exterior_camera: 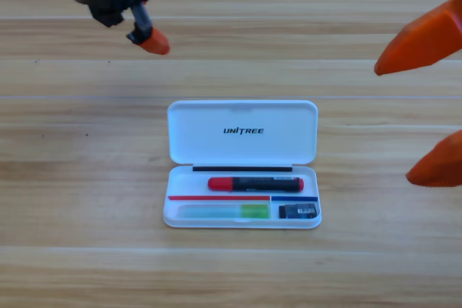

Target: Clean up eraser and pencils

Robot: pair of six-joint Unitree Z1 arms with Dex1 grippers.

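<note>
Already the eraser (297, 210) and both pencils (254, 183) are stowed in the open case (242, 135); lid-closing is judged next, the right gripper (427, 113) spread wide, the left gripper's (148, 38) state untellable.

A white case (243, 135) lies open on the wooden table (72, 178), lid tipped back toward the far edge. The lid bears the word UNITREE
</note>
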